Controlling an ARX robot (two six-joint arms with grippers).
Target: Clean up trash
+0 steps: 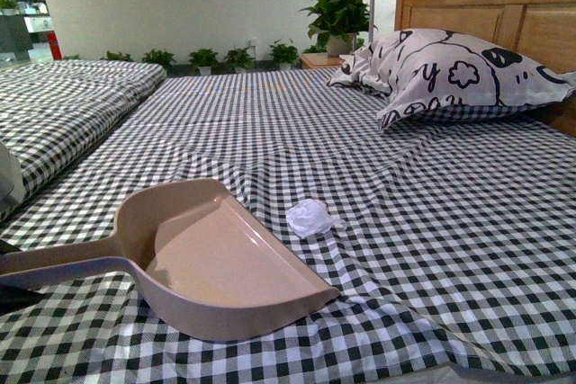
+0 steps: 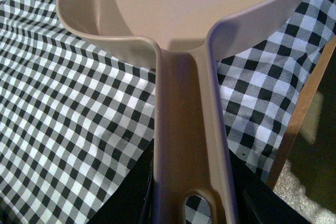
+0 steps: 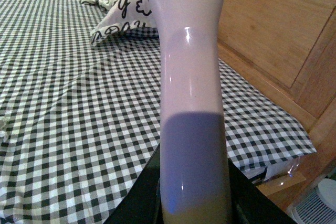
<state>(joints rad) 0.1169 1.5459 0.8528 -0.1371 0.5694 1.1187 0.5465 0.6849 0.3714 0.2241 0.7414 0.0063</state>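
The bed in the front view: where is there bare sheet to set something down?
The widest free patch is the checked sheet right of the trash, nearer than the pillow. Another lies beyond the dustpan, toward the potted plants. It is crowded at the near left, where dustpan and trash sit close but apart.
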